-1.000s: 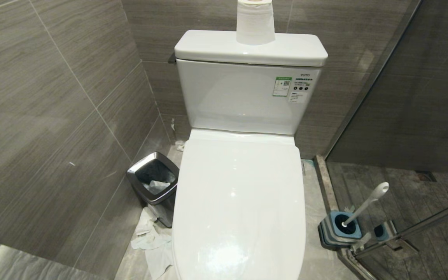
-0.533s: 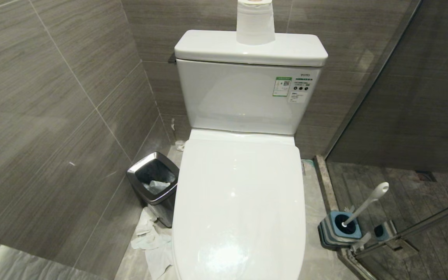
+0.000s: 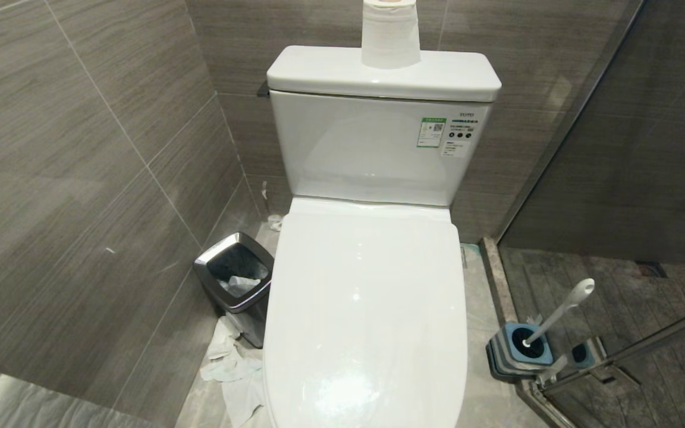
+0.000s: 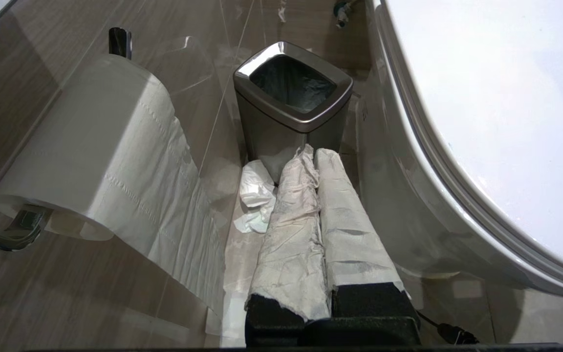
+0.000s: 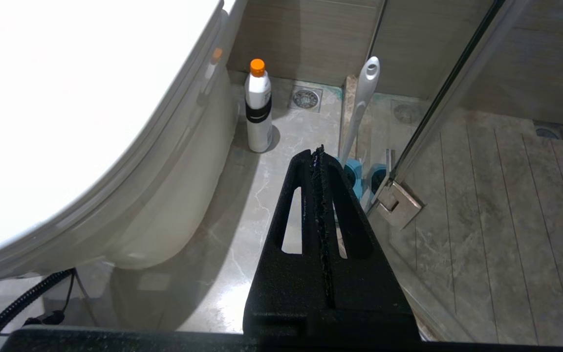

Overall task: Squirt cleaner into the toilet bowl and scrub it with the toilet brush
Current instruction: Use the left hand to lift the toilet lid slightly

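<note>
Head view: the toilet bowl (image 3: 366,309) fills the middle, and its lid is down, so the inside of the bowl cannot be seen. No blue cleaner shows anywhere on the white ceramic. At about 4 o'clock from the lid the toilet brush (image 3: 562,309) stands tilted in its blue-and-grey holder (image 3: 518,352) on the floor, beside the shower door bar (image 3: 646,348). At about 9 o'clock from the lid stands a small steel bin (image 3: 234,279), with crumpled paper (image 3: 232,365) on the floor in front of it. A paper roll (image 3: 390,32) stands on the tank at 12 o'clock. No arm appears in this view.

Left wrist view: the left tool (image 4: 313,164) has its two fingers pressed together, both wrapped in white paper, and it holds nothing. It hangs low beside the bowl and points toward the bin. A toilet-paper roll on a wall holder (image 4: 91,146) is near.

Right wrist view: the right tool (image 5: 318,156) is also pressed together and empty. Beyond its tip stand a white bottle with an orange cap (image 5: 258,107), probably the cleaner, just beside the foot of the bowl, and the brush handle in its holder.

By my judgement nothing of the task is done yet: lifting the lid, squirting the cleaner and scrubbing are all left.
</note>
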### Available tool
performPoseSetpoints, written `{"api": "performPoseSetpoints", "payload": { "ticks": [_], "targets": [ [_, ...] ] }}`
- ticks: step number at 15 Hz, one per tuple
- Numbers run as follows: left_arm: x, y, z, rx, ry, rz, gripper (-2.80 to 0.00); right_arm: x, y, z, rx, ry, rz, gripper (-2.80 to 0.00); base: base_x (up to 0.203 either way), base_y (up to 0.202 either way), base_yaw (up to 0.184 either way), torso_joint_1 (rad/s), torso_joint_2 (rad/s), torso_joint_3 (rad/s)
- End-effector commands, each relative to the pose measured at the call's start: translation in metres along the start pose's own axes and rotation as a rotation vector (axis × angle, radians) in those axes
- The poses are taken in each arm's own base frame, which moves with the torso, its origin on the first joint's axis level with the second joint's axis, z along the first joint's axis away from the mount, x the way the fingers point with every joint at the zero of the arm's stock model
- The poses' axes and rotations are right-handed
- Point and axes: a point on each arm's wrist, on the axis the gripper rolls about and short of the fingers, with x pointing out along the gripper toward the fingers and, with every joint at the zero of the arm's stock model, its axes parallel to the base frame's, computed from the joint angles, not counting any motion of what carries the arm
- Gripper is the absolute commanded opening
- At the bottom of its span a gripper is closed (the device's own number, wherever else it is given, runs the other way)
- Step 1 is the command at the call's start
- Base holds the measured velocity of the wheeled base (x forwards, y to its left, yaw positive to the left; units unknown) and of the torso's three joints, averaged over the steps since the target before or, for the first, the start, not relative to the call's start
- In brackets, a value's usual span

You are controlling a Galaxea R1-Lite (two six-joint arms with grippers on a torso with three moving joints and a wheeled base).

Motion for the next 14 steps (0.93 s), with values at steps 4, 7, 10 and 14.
{"api": "performPoseSetpoints", "payload": {
  "ticks": [4, 7, 10, 14],
  "targets": [
    [0.0003, 0.0, -0.0008, 0.0, 0.003, 0.001, -2.8, 0.0001, 0.0, -0.0004, 0.0, 0.001, 0.001, -2.8, 0.0, 0.0, 0.0, 0.0, 0.0, 0.0],
    [0.0002, 0.0, -0.0007, 0.0, 0.003, 0.001, -2.8, 0.0001, 0.0, -0.0004, 0.0, 0.001, 0.001, -2.8, 0.0, 0.0, 0.0, 0.0, 0.0, 0.0],
    [0.0002, 0.0, -0.0008, 0.0, 0.003, 0.0, -2.8, 0.0001, 0.0, -0.0004, 0.0, 0.001, 0.001, -2.8, 0.0, 0.0, 0.0, 0.0, 0.0, 0.0],
    [0.0002, 0.0, -0.0006, 0.0, 0.003, 0.0, -2.8, 0.0001, 0.0, -0.0004, 0.0, 0.001, 0.001, -2.8, 0.0, 0.0, 0.0, 0.0, 0.0, 0.0]
  ]
}}
